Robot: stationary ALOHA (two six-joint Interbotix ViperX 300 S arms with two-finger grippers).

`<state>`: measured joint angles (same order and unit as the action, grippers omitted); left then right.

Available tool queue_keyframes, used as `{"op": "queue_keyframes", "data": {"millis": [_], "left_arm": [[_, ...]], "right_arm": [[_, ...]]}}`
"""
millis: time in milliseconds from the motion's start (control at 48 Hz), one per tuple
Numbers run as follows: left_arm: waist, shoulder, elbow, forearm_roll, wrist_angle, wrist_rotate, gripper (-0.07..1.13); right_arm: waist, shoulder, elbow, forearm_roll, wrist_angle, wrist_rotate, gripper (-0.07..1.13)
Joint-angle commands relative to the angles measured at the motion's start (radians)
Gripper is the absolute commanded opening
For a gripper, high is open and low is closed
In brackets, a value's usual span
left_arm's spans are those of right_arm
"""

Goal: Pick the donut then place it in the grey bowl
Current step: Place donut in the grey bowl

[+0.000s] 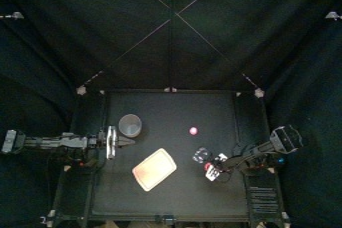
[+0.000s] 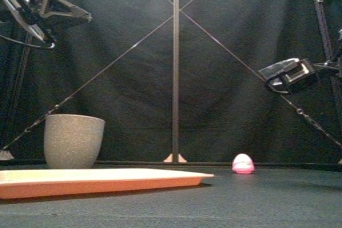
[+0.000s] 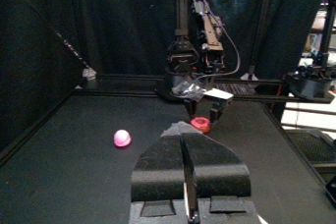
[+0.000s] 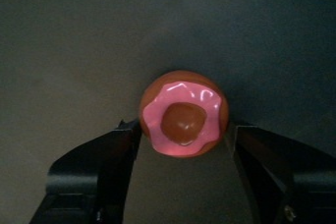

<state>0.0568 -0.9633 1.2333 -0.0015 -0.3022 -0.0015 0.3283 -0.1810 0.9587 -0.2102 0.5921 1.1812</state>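
Observation:
The donut [image 4: 184,113], brown with pink icing, sits between the two jaws of my right gripper [image 4: 186,132], which is still open above it. From above, the donut [image 1: 211,171] shows as a red spot under the right gripper [image 1: 209,163], at the table's right front. In the front view the right gripper [image 2: 287,73] hangs well above the table, with the donut hidden. The tall grey speckled cup [image 1: 130,124] [image 2: 74,140] stands upright at the back left. My left gripper [image 1: 107,142] [image 3: 191,164] rests shut and empty at the left, close to the cup.
A flat pink tray [image 1: 155,168] [image 2: 94,180] lies in front of the cup, left of the right gripper. A small pink toy [image 1: 195,130] [image 2: 243,164] [image 3: 122,138] sits near the table's middle, behind the right gripper.

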Motion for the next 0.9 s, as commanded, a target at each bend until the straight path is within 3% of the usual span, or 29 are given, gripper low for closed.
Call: {"op": "queue_keyframes", "data": {"millis": [21, 62, 167, 250, 479, 667, 896], "left_arm": [[0.003, 0.0, -0.011, 0.0, -0.009, 0.0, 0.01], [0.003, 0.002, -0.009, 0.0, -0.009, 0.0, 0.01], [0.002, 0.0, -0.008, 0.0, -0.009, -0.002, 0.01], [0.003, 0.002, -0.005, 0.0, -0.011, 0.0, 0.01], [0.005, 0.0, -0.005, 0.003, -0.048, 0.006, 0.01], [0.005, 0.0, -0.008, 0.005, -0.052, 0.006, 0.01], [0.005, -0.002, -0.003, 0.017, -0.095, 0.006, 0.01]], "right_arm": [[0.002, -0.011, -0.026, -0.002, -0.009, 0.0, 0.74], [0.002, -0.011, -0.034, -0.005, -0.009, 0.0, 0.69], [-0.005, -0.009, -0.066, -0.032, -0.008, 0.003, 0.7], [-0.02, -0.009, -0.11, -0.11, -0.006, 0.003, 0.71], [-0.236, 0.032, -0.357, -0.56, -0.044, 0.009, 0.71], [-0.357, 0.172, -0.574, -0.83, -0.149, 0.117, 0.71], [-0.439, 0.383, -0.807, -0.884, -0.265, 0.204, 0.71]]}}
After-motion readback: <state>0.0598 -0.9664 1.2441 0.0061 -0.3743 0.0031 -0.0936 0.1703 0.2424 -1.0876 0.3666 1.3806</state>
